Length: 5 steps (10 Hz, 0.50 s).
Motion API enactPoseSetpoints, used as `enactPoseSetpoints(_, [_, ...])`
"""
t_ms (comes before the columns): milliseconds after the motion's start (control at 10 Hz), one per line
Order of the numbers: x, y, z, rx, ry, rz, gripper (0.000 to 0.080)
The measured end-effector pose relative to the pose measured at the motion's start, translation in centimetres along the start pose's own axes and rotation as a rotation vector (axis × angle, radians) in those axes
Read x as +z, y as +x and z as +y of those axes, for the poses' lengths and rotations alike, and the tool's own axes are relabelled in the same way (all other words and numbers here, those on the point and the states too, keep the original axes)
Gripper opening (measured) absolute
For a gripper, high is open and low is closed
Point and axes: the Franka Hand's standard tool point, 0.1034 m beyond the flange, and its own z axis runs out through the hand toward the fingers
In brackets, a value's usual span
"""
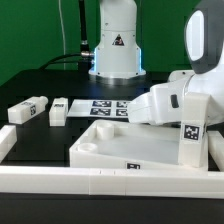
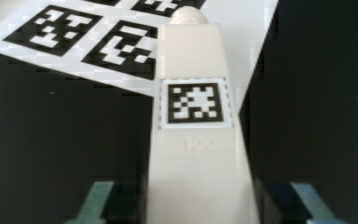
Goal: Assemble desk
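Observation:
A white square-section leg [image 2: 197, 130] with a black-and-white tag runs away from the wrist camera, its rounded tip far off. My gripper [image 2: 201, 205] straddles its near end. One finger [image 2: 101, 200] shows on each side, with a dark strip between each finger and the leg, so I cannot tell whether they touch it. In the exterior view a tagged leg [image 1: 190, 140] stands nearly upright below the arm's white hand [image 1: 163, 103], at the exterior view's right. The white tabletop [image 1: 105, 150] lies in front. Two more legs [image 1: 28, 110] [image 1: 58, 110] lie at the exterior view's left.
The marker board [image 1: 108, 105] [image 2: 78, 30] lies flat behind the tabletop, before the robot's base [image 1: 115, 50]. A long white border rail [image 1: 100, 185] runs along the front, and another [image 1: 8, 145] stands at the exterior view's left. The table surface is black.

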Motion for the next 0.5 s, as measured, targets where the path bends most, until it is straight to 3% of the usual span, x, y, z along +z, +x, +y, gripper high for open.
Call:
enactPoseSetpoints(200, [-0.7,-0.8,0.6,-0.018,0.01,0.0,0.0285])
enactPoseSetpoints(500, [-4.2,-4.4,3.1,-0.06,0.059,-0.009,0.0287])
